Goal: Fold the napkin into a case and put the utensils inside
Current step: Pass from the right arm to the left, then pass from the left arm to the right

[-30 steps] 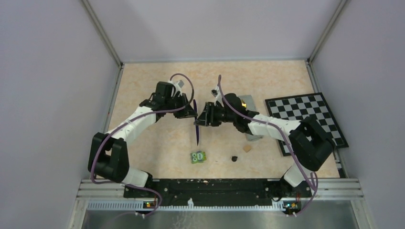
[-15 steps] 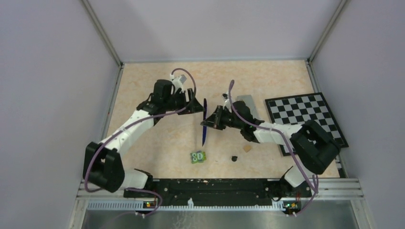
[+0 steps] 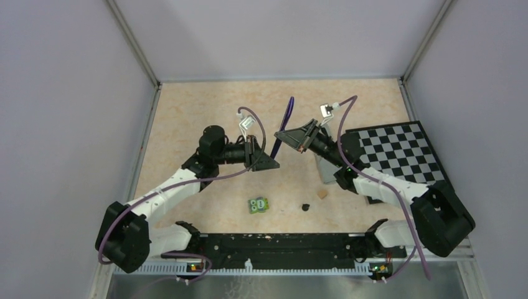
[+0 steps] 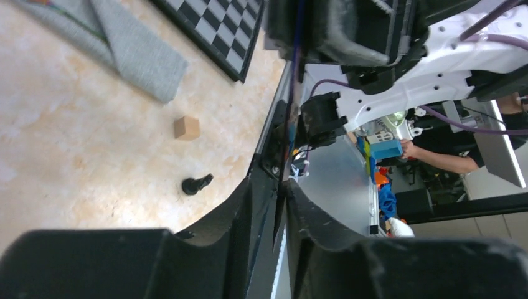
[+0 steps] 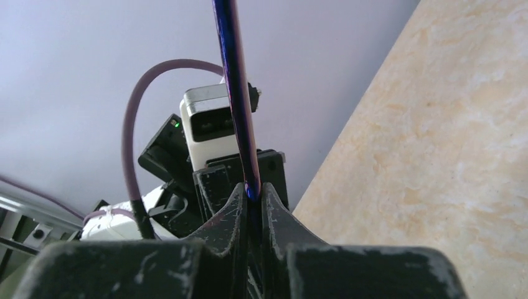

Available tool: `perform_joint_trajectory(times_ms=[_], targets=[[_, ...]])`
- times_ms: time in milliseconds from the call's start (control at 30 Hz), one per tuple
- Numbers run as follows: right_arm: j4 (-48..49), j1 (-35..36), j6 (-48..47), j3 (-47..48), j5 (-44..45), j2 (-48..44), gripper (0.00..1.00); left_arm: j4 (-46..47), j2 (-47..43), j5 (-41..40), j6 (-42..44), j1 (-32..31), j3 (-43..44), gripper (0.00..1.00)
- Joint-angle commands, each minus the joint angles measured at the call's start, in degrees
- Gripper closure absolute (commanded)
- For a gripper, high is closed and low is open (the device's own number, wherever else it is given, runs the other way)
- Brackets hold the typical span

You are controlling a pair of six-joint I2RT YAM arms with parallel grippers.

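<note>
Logged a beige marbled tabletop (image 3: 205,112) boxed in by pale lilac walls.

Found the right gripper (image 5: 252,193) pinched shut near the middle of the dark blue utensil (image 3: 285,121), held in the air over mid-table and slanting up toward the far wall. Found the left gripper (image 4: 280,205) at the utensil's lower end, with a narrow gap showing and that end seen inside it. Could not tell whether a finger touched the utensil.

Located the grey napkin (image 4: 134,53) as a folded strip flat on the table along the near-left edge of the checkerboard mat (image 3: 398,149), largely hidden under the right arm from above. Could not make out the yellow-orange utensil.

Judged the blue piece light, slim, stiff and smooth. Expected it to swivel under an end pinch (a hold nearer mid-length should steady it). Judged the cloth limp, with a mouth likely to lie shut. Would lift only the top layer at the open end.

Noted open room on the left and far parts of the table. Noted clutter nearer in:
- tan cube (image 4: 187,127) near the strip's end
- small black piece (image 4: 197,184)
- green owl-faced block (image 3: 258,204)

Flagged the mat edge as a snag for a low approach.
</note>
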Motion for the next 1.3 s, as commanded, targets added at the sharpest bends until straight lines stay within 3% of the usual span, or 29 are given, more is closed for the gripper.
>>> perform_joint_trajectory(times_ms=[0, 67, 100, 167, 200, 267, 400, 467, 533, 600, 733, 833, 967, 1067, 1267], targets=[[4.10, 0.27, 0.42, -0.24, 1.13, -3.34, 1.00, 8.31, -0.21, 1.57, -2.43, -0.29, -0.29, 0.77], [3.48, 0.52, 0.04, -0.99, 1.56, -4.13, 1.00, 8.25, -0.24, 1.75, -2.58, -0.28, -0.25, 0.87], [2.87, 0.72, -0.18, -1.51, 2.26, -4.61, 1.00, 8.23, -0.41, 1.81, -2.63, -0.36, -0.28, 0.84], [2.62, 0.98, -0.48, -2.23, 3.25, -5.26, 1.00, 8.10, -0.70, 1.99, -2.54, -0.41, -0.24, 0.60], [2.45, 1.34, -0.95, -2.17, 3.26, -5.39, 1.00, 7.90, -0.85, 2.01, -2.54, -0.44, -0.28, 0.59], [1.38, 2.58, -2.28, -1.58, 3.55, -5.32, 1.00, 7.93, -0.82, 1.86, -2.92, -0.47, -0.18, 0.69], [-1.61, 4.27, -4.37, -1.43, 3.72, -5.64, 0.99, 5.34, -0.42, 1.96, -2.58, -0.47, 0.94, 1.00], [-8.86, 4.19, -7.07, -0.84, 3.66, -7.43, 0.77, -1.40, -0.70, 0.45, 0.69, -0.39, 2.64, 1.00], [-23.04, 3.91, -16.32, 1.58, 4.65, -10.29, 0.53, -10.84, -0.75, -0.34, 5.82, -0.18, 5.68, 1.00], [-32.01, 3.83, -31.73, 3.18, 4.04, -13.60, 0.46, -22.18, 0.03, 0.12, 11.50, 0.23, 9.43, 1.00], [-43.95, 4.03, -67.51, 1.17, 1.69, -21.18, 0.44, -39.54, 2.06, 0.89, 24.47, 0.50, 15.67, 1.00], [-55.54, 4.80, -85.00, 3.12, 3.71, -24.49, 0.44, -48.31, 3.39, -0.42, 30.22, 0.50, 18.82, 1.00], [-61.93, 10.27, -109.31, 4.06, -2.73, -28.65, 0.47, -54.50, 5.58, 0.90, 33.79, 0.44, 20.85, 1.00], [-57.47, 12.25, -119.22, 3.36, -8.94, -28.74, 0.47, -55.41, 6.92, 3.23, 34.29, 0.43, 20.75, 1.00], [-64.21, 14.51, -128.27, 11.66, -12.58, -17.94, 0.48, -55.84, 7.12, 5.55, 34.99, 0.36, 20.32, 1.00]])
